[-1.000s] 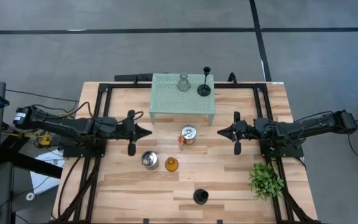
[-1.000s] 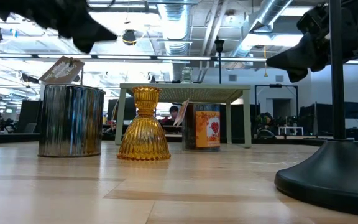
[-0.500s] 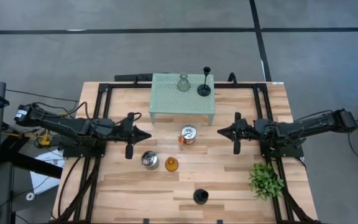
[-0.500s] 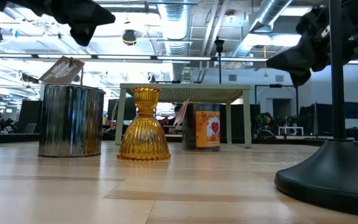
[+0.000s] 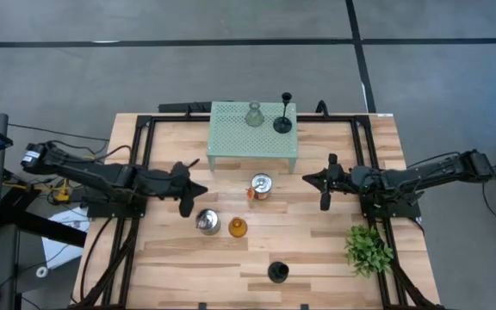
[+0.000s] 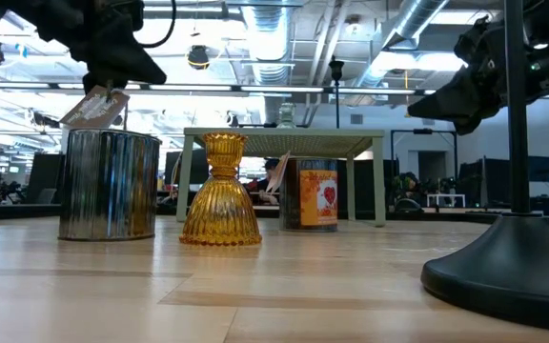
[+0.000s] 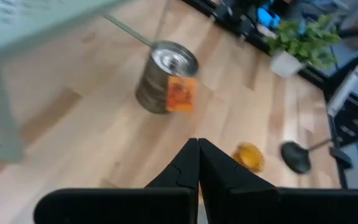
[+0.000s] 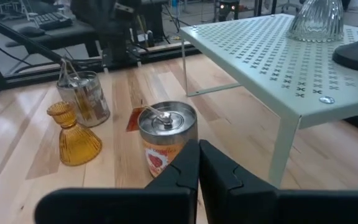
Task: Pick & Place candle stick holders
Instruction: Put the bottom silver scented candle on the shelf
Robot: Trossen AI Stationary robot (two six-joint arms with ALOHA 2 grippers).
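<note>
left gripper (image 5: 198, 187) fingers pressed together, holding nothing, hovering above the wooden table (image 5: 317, 250), close to the silvery jar (image 5: 206, 221). right gripper (image 5: 310, 181) also closed and empty, aimed at the orange-and-silver tin (image 5: 261, 185) from the right.

holders:
- tin just in front of the pale green mesh stand (image 5: 239, 138)
- silvery jar and amber glass holder (image 5: 237, 226) side by side, nearer the front
- short black holder (image 5: 277, 272) alone by the front edge
- clear glass holder (image 5: 254, 114) and slim-stemmed black stick holder (image 5: 282, 123) up on the stand

leafy green plant (image 5: 368, 249) at front right.
</note>
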